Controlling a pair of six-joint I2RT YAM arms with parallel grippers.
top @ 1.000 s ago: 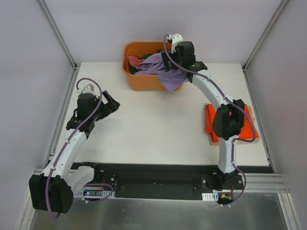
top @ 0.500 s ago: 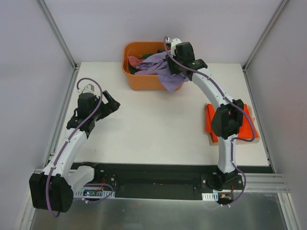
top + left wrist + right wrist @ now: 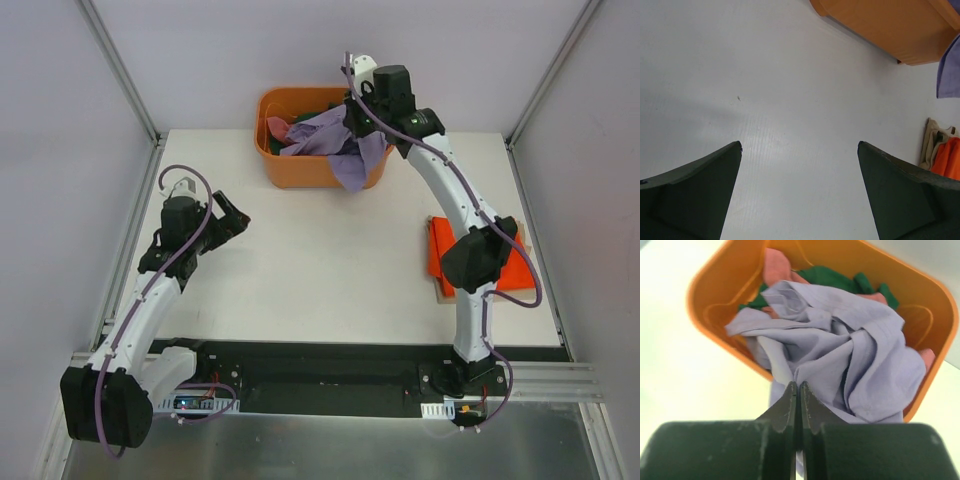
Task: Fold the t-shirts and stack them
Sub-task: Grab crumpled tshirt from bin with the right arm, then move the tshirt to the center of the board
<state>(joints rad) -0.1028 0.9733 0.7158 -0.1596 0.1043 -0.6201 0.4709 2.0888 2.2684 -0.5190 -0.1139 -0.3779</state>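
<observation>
The lavender shirt (image 3: 335, 140) lies heaped in the orange tub (image 3: 300, 172) at the table's 12 o'clock edge. One flap spills over the tub's near rim toward 5 o'clock and hangs down the outer wall. Under it, against the tub's 9 o'clock wall, show a pink shirt (image 3: 277, 128) and a green shirt (image 3: 827, 277).

The right gripper (image 3: 796, 385) is over the tub's 3 o'clock end. Its fingers are pressed together with no gap, and a fold of the lavender cloth is pinched at their tips, with creases running toward them.

The orange-red shirt (image 3: 437, 255) lies folded flat at 3 o'clock, close to the table's right edge. It rests on a tan layer whose kind I cannot tell, and the right arm's elbow partly covers it.

The left gripper (image 3: 238, 212) hovers toward 9 o'clock with its jaws spread wide and nothing between them. It is well apart from the tub and from the left edge rail.

Between the tub, the folded shirt and the left gripper, the white table (image 3: 330, 260) lies bare from the centre down to the 6 o'clock edge by the arm bases.
</observation>
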